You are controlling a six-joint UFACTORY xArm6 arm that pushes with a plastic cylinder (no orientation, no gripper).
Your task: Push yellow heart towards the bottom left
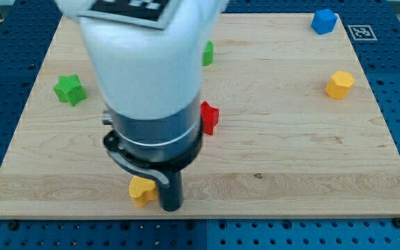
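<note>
Since my tip (pixel 170 207) touches the yellow heart (pixel 142 191) at lower centre, contact sits on its right side. It looks light, rigid and likely to spin; no pincer exists here.

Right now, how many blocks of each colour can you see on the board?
Green: 2, a star at the view's left and one half hidden behind my arm.
Yellow: 2, the heart touching or almost touching my tip on its left, and one at the view's right.
Red: 1.
Blue: 1.
Total: 6.
</note>
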